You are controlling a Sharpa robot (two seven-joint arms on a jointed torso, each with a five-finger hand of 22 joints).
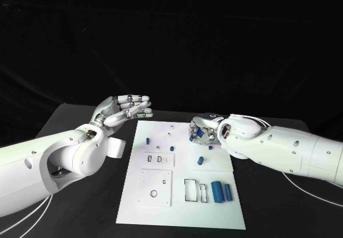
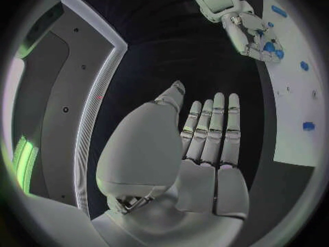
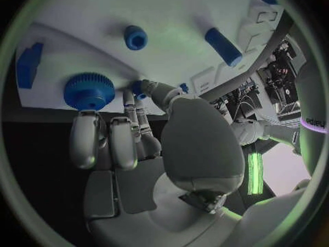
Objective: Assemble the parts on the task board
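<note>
Assembly incomplete: loose parts (image 1: 201, 159) lie about the task board (image 1: 179, 208). Right hand (image 1: 202, 132) fingers (image 3: 134, 115) pinch a small blue part beside the gear (image 3: 89, 90). Left hand (image 1: 123, 110) released, off-board.

Left robot hand (image 1: 126, 110) flat, empty; right robot hand (image 1: 203, 130) curled downward.

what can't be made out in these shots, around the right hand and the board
- Head view: the right hand bends over the white task board and covers the blue parts beneath it, so contact is unclear.
- Right wrist view: the fingers reach a small blue piece beside the round blue toothed gear; how firmly they grip the piece cannot be told.
- Right wrist view: a small blue piece is mostly hidden behind the fingertips.
- Left wrist view: the board is cut off by the circle's rim.
</note>
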